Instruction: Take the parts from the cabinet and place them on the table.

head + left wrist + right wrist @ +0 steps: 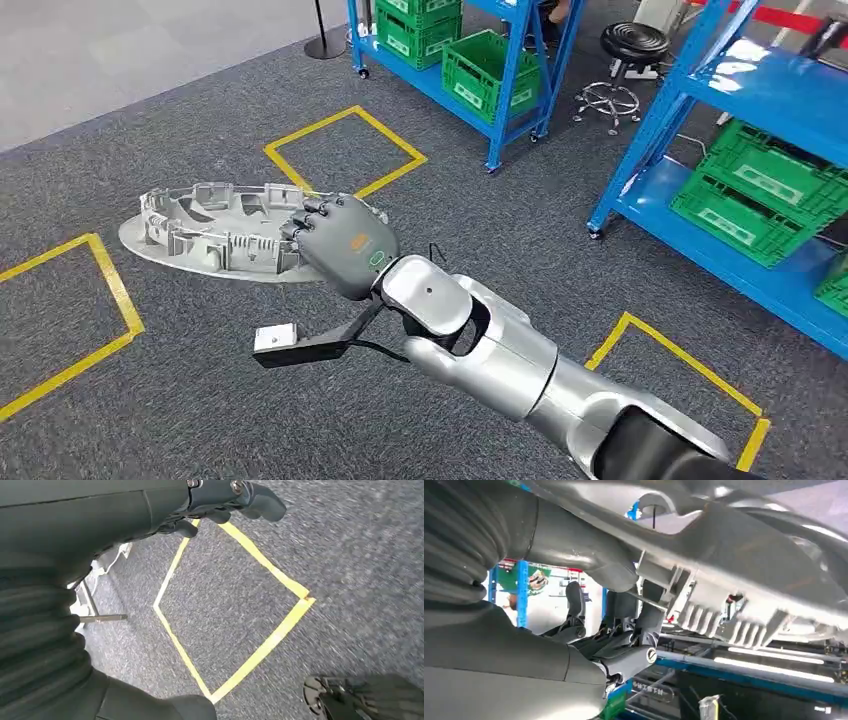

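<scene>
I hold one part (215,232), a grey ribbed casting, flat and oval, carried in the air over the carpet (200,410). Its long axis runs from 9 to 3 o'clock across my head view, and my right hand (345,245) sits at its 3 o'clock end. The fingers (312,218) curl over that rim; the right wrist view shows the thumb (609,565) pressed to the casting's face (744,545) and the darker fingers (609,640) hooked on its ribbed edge, so the hold looks firm. From the fingers the part's whole body stretches away toward 9 o'clock, cantilevered on one hand, and I judge that overhang is what the set-down turns on.

My left hand (75,560) hangs low over the carpet; its fingers (220,505) look extended with nothing in them. The right hand is clearly the working one.

Count: one part, two blue shelf racks (740,90) from 12 to 3 o'clock, several green crates (490,65) on them, one stool (625,60), three yellow tape squares (345,150) on the floor. No counter is in sight, so I judge the carry is only midway.
</scene>
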Available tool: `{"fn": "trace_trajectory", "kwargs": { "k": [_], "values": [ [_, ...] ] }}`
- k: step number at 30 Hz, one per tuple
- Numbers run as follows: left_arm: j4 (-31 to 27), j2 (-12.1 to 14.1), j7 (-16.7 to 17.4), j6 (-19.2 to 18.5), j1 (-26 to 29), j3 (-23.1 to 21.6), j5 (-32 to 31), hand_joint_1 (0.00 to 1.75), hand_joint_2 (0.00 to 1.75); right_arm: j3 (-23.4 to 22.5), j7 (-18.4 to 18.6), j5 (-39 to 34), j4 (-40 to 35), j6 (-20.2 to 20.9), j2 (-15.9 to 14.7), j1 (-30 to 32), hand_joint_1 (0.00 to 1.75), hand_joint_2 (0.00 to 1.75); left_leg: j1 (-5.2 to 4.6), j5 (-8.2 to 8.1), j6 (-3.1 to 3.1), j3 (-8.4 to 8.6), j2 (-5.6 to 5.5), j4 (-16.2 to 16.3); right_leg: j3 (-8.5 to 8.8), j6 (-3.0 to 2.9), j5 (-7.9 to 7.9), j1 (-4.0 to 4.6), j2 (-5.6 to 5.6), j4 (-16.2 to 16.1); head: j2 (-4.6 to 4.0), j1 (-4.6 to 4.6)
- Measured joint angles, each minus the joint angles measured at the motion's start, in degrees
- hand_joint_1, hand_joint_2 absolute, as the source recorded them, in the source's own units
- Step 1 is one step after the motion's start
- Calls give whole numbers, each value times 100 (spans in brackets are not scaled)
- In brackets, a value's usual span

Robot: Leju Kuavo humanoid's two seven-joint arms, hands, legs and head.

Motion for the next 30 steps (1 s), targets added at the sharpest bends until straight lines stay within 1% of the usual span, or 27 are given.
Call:
{"fn": "trace_trajectory", "kwargs": {
  "k": [1,2,3,4,5,6,7,9,10,11,12,13,15,16,17,18,19,20,21,22,23,24,25,26,27,28,30],
  "values": [
    [2,7,2,-4,11,0,-4,0,175,0,0,0,-2,-2,-2,2,175,175,22,17,38,7,-53,-14,-21,55,-73,-39,159,79,0,2],
    [0,11,5,-9,9,0,-13,0,175,0,-9,0,-9,-4,-2,4,175,175,23,22,66,0,-104,-14,-122,67,-245,-53,420,318,0,4],
    [-2,20,5,-11,-6,0,-15,0,175,-2,-2,-2,-9,-9,-13,7,175,175,21,33,100,-12,-149,-14,-305,68,-463,-52,554,716,0,9],
    [-2,20,5,-11,-22,0,-15,0,175,-2,2,-2,-9,-9,-31,14,175,175,9,39,113,-27,-221,-13,-544,66,-682,-50,626,1215,0,13],
    [-2,20,2,-15,-26,0,-15,0,175,-2,0,-2,-9,-9,-46,34,175,175,-5,45,122,-36,-293,-12,-753,53,-810,-46,648,1614,0,11],
    [0,20,-4,-15,-21,0,-15,0,175,-2,0,-2,-9,-9,-52,67,175,175,-19,50,128,-42,-370,-11,-873,34,-809,-36,658,1815,0,13],
    [0,20,-9,-15,-15,0,-18,0,175,-2,2,-2,-7,-7,-57,85,175,175,-24,54,129,-43,-438,-10,-850,2,-690,-26,668,1723,0,11],
    [0,20,-7,-15,-15,0,-70,0,175,-2,15,-2,-9,-7,-76,87,175,175,-27,72,115,-41,-582,-7,-474,-89,-211,-1,739,916,0,11],
    [0,13,17,-15,-26,-2,-96,0,175,-9,24,-2,-9,-11,-92,82,175,175,-23,82,102,-41,-644,-7,-211,-135,26,14,885,388,0,13],
    [0,-15,68,-13,-40,-2,-125,0,175,-20,24,-4,-11,-33,-114,84,175,175,-27,97,74,-61,-692,-1,-90,-170,-6,22,1118,88,0,4],
    [-4,-33,116,7,-68,-2,-138,0,175,-39,22,-11,-20,-72,-131,85,175,175,-19,117,34,-84,-760,-2,-102,-126,22,31,1041,51,0,11],
    [-4,-37,138,20,-77,-2,-151,0,175,-61,20,-13,-20,-125,-162,89,175,175,-3,133,-1,-106,-795,-17,-100,-133,17,51,995,55,0,17],
    [0,-52,129,20,-60,-2,-190,0,175,-63,11,-9,-20,-190,-199,98,175,175,18,174,-78,-113,-881,-68,-93,-178,52,68,930,28,0,20],
    [0,-50,127,20,-59,-4,-210,0,175,-63,7,-9,-24,-212,-208,108,175,175,19,172,-94,-149,-860,-32,-32,-218,137,-17,837,-84,0,13],
    [4,-61,127,17,-59,-4,-232,0,175,-63,7,-22,-26,-236,-227,131,175,175,-31,77,-89,-202,-607,77,-7,-240,152,4,797,-108,0,9],
    [7,-74,131,15,-77,-7,-260,0,175,-66,2,-59,-28,-300,-265,153,175,175,-40,-142,-99,-343,-396,396,-8,-257,157,9,737,-112,0,-26],
    [7,-77,153,15,-98,-9,-273,0,175,-70,-4,-81,-29,-373,-316,193,175,175,-32,-362,-120,-529,-286,817,-10,-263,153,19,660,-111,0,-24],
    [7,-77,169,15,-112,-9,-280,0,175,-72,-13,-103,-28,-413,-371,244,175,175,-26,-556,-143,-725,-233,1260,-11,-271,147,29,576,-109,0,-20],
    [7,-79,173,15,-113,-9,-291,0,175,-72,-28,-111,-28,-433,-402,289,175,175,-20,-651,-166,-859,-214,1577,-15,-271,146,29,503,-108,0,-24],
    [7,-79,177,15,-111,-9,-293,0,175,-72,-35,-114,-26,-435,-433,330,175,175,-5,-625,-183,-877,-200,1645,-16,-269,143,28,443,-107,0,-24],
    [7,-79,179,15,-105,-9,-295,0,175,-72,-41,-116,-26,-435,-455,362,175,175,17,-475,-203,-753,-176,1440,-16,-260,138,21,383,-103,-2,-24],
    [4,-77,179,15,-106,-9,-299,0,175,-70,-42,-118,-26,-435,-481,378,175,175,36,-236,-224,-479,-127,972,-16,-243,127,11,323,-90,0,-24],
    [2,-74,177,15,-112,-9,-299,0,175,-72,-41,-118,-26,-433,-498,378,175,175,46,-18,-241,-175,-22,433,-15,-209,104,-2,275,-57,0,-24],
    [2,-85,177,15,-124,-11,-302,0,175,-72,-44,-118,-28,-433,-514,375,175,175,32,-22,-257,39,269,-14,-21,-162,69,22,233,-12,0,-26],
    [5,-133,177,15,-141,-15,-302,0,175,-72,-41,-118,-28,-435,-529,372,175,175,11,-22,-176,70,320,-12,-45,-124,39,68,205,29,0,-42],
    [0,-118,177,15,-146,-15,-302,0,175,-74,-55,-116,-28,-442,-538,372,175,175,9,-17,-88,34,210,17,-43,-104,42,69,169,17,0,-4],
    [0,-118,177,15,-140,-15,-304,0,175,-74,-57,-114,-28,-444,-546,376,175,175,-14,-13,-24,-1,106,20,-15,-56,36,62,59,3,0,0]
  ]
}}
